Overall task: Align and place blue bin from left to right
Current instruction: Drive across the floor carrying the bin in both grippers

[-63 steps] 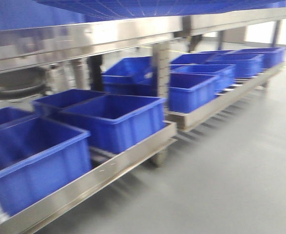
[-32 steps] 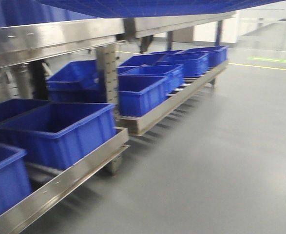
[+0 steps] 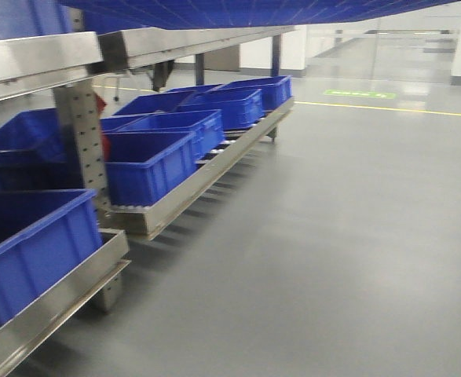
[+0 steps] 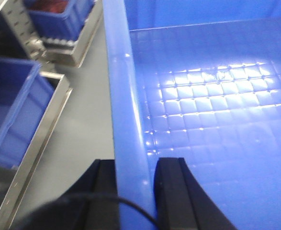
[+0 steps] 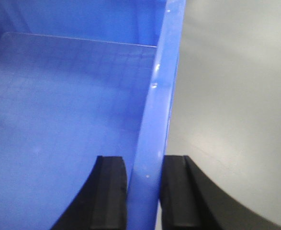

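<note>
The left gripper (image 4: 135, 172) and right gripper (image 5: 142, 167) clamp opposite rims of the blue bin (image 4: 202, 120), held aloft, not yet placed on the steel rack (image 3: 206, 169).

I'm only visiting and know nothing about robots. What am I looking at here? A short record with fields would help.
Carried item: blue bin, held up between both arms, looks empty inside
Left arm: left gripper clamped on the bin's left rim
Right arm: right gripper clamped on the bin's right rim
To the left in the front view: steel rack with smaller blue bins in a row on its lower shelf
Ground: grey floor, yellow line in the distance
</note>
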